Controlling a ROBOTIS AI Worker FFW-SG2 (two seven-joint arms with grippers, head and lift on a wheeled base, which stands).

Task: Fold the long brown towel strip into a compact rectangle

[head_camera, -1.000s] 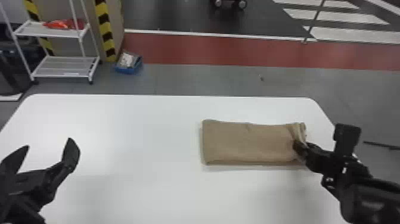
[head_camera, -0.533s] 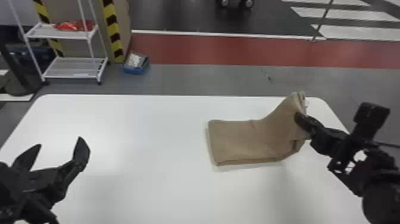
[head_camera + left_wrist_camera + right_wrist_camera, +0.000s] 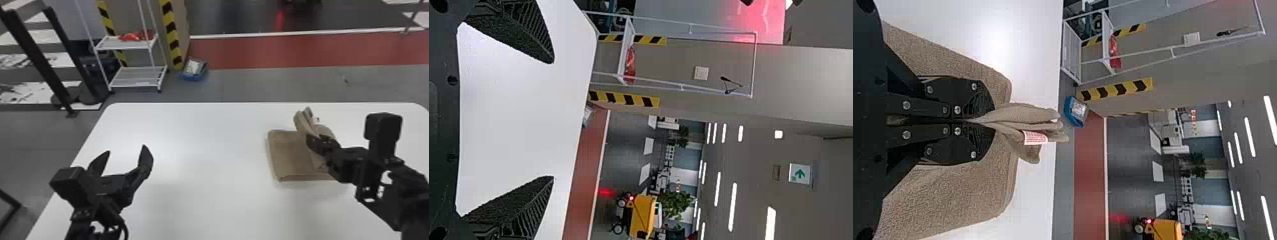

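Observation:
The brown towel (image 3: pixel 289 156) lies folded in layers on the right part of the white table, its right end lifted and doubled back above the rest. My right gripper (image 3: pixel 314 140) holds that raised end over the flat part. In the right wrist view the right gripper (image 3: pixel 975 121) is shut on the bunched layers of the towel (image 3: pixel 1020 117), with a small white label sticking out beside them. My left gripper (image 3: pixel 123 156) stands open over the table's left side, away from the towel; in the left wrist view the left gripper (image 3: pixel 551 120) has nothing between its fingers.
The white table (image 3: pixel 204 159) stretches between the two arms. Beyond its far edge are a white wire shelf (image 3: pixel 137 76) and a blue bin (image 3: pixel 194 70) on the floor, with striped posts beside them.
The right gripper has lifted the towel's right end and carried it left over the flat part. The head view has shifted, showing more of the left side. The left gripper remains open.

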